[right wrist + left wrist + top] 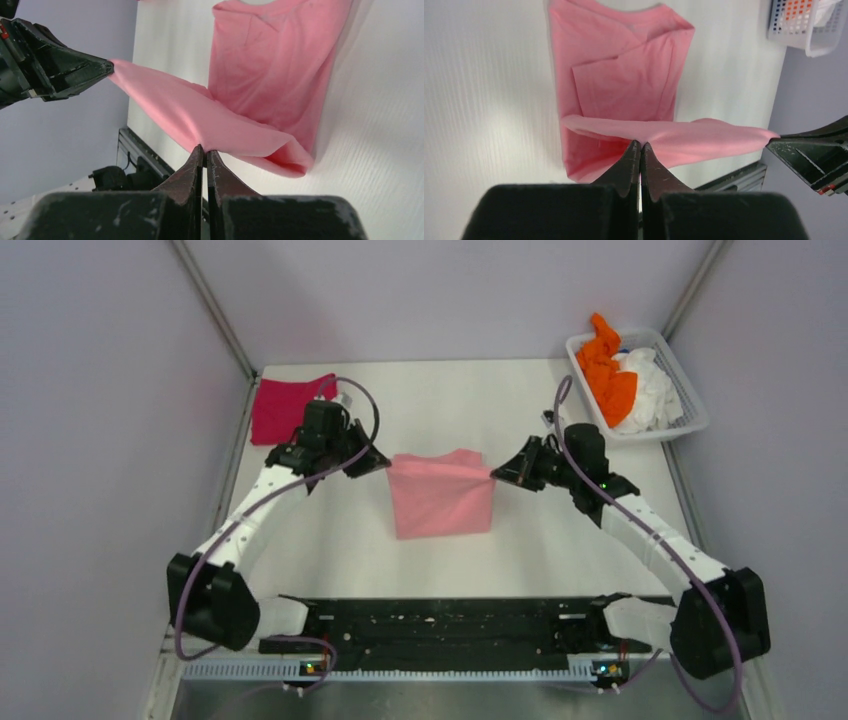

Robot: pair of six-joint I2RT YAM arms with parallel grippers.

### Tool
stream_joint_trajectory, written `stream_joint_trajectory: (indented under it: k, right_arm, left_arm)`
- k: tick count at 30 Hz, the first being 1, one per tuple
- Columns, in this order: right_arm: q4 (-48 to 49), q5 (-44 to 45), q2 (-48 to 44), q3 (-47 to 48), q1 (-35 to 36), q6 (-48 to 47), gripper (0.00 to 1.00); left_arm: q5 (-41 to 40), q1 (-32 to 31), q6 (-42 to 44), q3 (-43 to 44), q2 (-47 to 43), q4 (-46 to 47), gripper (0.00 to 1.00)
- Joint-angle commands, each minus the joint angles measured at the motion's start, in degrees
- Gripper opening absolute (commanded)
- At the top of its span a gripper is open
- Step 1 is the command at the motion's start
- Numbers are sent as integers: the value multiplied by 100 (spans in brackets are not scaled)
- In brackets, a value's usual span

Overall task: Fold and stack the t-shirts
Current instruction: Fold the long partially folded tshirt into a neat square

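A light pink t-shirt [440, 502], partly folded into a rough square, lies at the middle of the white table [560, 540]. Its near edge is lifted over toward the far edge and pulled taut into a band between the two grippers, while the rest of the cloth lies flat beneath.

The left gripper [383, 463] pinches the band at the shirt's 10 o'clock corner, its fingers pressed together on the pink fabric. The right gripper [496, 476] does the same at about 2 o'clock, jaws closed tight on the opposite end. In each wrist view the cloth runs from that gripper's own fingertips across to the other gripper's tip.

Farther out, at 10 o'clock on the table, a deep magenta-red t-shirt [280, 408] lies folded flat near the far left corner. At 2 o'clock, in the far right corner, a white slatted basket [660, 433] holds a crumpled orange t-shirt [607, 370] and a white t-shirt [650, 390] side by side.
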Motion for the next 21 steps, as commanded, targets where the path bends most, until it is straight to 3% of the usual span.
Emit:
stream_joint_trajectory:
  k: [1, 7, 15, 16, 20, 21]
  right_arm:
    - [1096, -574, 729, 437, -486, -70, 0]
    - [1431, -652, 2195, 1173, -730, -272, 0]
    - [1368, 259, 4095, 2184, -771, -595, 0]
    - [1418, 360, 4362, 2356, -781, -653, 9]
    - [358, 646, 5393, 3649, -822, -1162, 78]
    - [25, 620, 5467, 3897, -823, -1319, 96]
  left_arm:
    - [-352, 224, 363, 805, 855, 335, 0]
    - [-406, 522, 537, 1683, 2140, 529, 0]
    - [30, 624, 583, 3099, 4291, 588, 1]
    - [-14, 628, 596, 3322, 4511, 526, 8]
    - [-208, 696, 625, 3987, 5013, 247, 50]
    - [-142, 711, 633, 4044, 4999, 179, 65]
